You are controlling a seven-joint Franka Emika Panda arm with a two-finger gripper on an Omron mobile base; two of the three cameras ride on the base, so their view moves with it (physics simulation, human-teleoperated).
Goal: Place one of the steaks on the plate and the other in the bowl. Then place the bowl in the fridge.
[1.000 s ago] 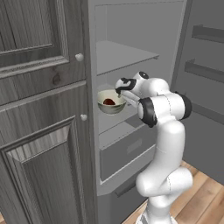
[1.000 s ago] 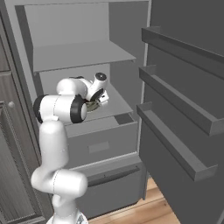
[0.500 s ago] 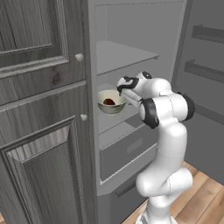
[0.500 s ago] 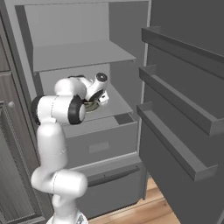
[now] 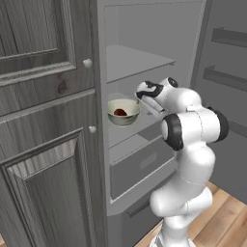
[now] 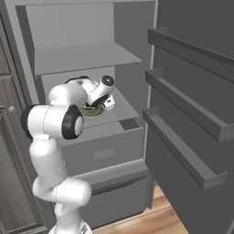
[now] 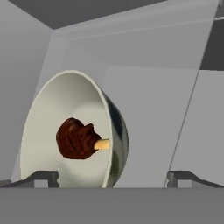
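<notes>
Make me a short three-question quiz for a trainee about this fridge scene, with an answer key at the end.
1. True or false: the bowl sits on a shelf inside the open fridge.
2. What lies in the bowl?
A. a bright red chunk
B. a dark brown-red steak with a yellowish spot
C. nothing
3. Fill in: the tool has its fingers spread ____, one on each side of the bowl's rim.

Key:
1. True
2. B
3. open
</notes>
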